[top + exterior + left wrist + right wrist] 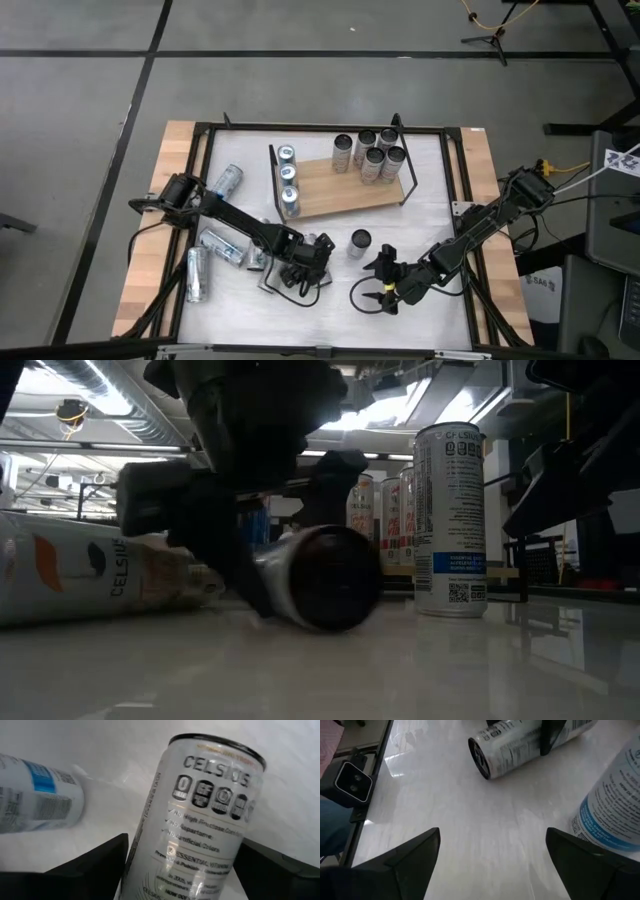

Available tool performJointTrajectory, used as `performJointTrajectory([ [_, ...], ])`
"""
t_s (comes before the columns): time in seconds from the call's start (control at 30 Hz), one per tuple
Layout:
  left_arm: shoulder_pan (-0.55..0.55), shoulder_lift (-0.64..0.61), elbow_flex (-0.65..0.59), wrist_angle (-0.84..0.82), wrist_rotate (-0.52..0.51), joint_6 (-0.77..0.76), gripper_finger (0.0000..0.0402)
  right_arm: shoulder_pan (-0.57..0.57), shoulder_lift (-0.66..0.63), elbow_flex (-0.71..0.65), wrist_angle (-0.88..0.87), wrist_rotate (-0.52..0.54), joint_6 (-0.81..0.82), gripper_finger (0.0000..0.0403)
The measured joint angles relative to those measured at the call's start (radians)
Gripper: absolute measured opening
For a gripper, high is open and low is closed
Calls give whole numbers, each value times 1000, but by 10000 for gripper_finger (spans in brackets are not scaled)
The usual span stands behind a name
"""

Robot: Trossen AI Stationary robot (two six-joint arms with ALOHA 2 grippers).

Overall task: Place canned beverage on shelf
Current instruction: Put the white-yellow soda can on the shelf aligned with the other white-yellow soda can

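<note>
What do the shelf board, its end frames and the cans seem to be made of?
Shelf board: looks like wood, light brown with a matte finish; the grain is too small to see. End frames: thin black wire, probably metal. Can between the left end effector's fingers: likely thin metal with a glossy white printed coat; it shows highlights and a dark rim.

Overhead looks straight down; low camera sits at tabletop; both share lying can [270, 262].

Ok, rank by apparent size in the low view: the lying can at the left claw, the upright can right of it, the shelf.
1. Upright can, seen full length.
2. Lying can, seen end-on; likely similar really.
3. Shelf, a mostly hidden sliver.
</note>
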Motion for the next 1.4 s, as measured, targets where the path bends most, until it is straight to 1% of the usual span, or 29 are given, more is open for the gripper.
performJointTrajectory([
  [0.23,0,-1,0,1,0,0,287,0,0,0,1,0,0,358],
  [0.43,-2,-2,0,7,0,-28,270,0,0,0,30,0,0,358],
  [0.77,-1,-2,0,26,12,-147,267,0,0,0,162,0,-3,358],
  [0.93,9,-2,0,27,65,-264,266,0,0,0,240,0,-5,358],
  [1.1,22,-2,0,45,107,-348,266,0,0,0,276,0,-6,358],
  [1.33,27,-2,0,118,147,-379,266,0,0,0,279,0,-7,358],
  [1.4,31,-2,10,121,172,-385,265,0,0,0,289,0,-7,358],
])
